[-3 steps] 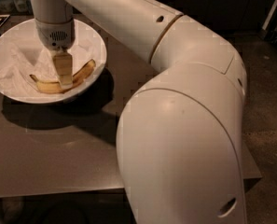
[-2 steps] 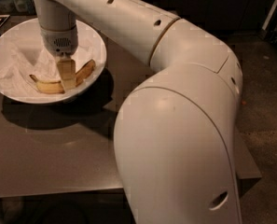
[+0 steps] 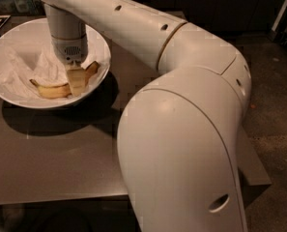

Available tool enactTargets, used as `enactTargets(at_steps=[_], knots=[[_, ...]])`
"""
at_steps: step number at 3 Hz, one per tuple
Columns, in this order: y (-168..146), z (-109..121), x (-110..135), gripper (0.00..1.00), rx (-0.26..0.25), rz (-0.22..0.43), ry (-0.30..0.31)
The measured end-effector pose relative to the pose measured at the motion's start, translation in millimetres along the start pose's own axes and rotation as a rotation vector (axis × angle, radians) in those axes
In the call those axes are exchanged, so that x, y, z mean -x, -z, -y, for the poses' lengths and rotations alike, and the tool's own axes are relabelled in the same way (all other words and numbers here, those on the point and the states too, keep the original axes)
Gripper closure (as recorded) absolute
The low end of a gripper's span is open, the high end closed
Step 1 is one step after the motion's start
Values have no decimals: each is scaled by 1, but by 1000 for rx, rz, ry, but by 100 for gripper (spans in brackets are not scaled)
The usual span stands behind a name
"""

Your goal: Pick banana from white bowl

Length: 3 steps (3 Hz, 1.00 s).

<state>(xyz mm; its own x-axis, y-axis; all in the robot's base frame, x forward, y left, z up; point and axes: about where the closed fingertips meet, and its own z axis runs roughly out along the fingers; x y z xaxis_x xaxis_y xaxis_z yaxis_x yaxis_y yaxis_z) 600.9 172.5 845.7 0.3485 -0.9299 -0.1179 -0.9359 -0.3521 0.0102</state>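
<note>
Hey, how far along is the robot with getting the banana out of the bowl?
Done: the reach. The end effector is down inside the bowl, at the middle of the banana. In hand: the grasp, though whether the gripper is open, closed or holding cannot be told. Left: the lift, since the banana lies on the paper in the bowl.

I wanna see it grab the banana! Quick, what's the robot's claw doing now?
Gripper: down in the white bowl, right at the middle of the banana; open, closed or holding cannot be told.
</note>
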Motion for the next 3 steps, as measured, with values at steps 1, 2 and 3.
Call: enactTargets(at_steps=[1, 2, 3], knots=[[1, -1, -9, 56, -15, -14, -11], [1, -1, -9, 79, -16, -14, -12], [1, -1, -9, 100, -16, -14, -12]])
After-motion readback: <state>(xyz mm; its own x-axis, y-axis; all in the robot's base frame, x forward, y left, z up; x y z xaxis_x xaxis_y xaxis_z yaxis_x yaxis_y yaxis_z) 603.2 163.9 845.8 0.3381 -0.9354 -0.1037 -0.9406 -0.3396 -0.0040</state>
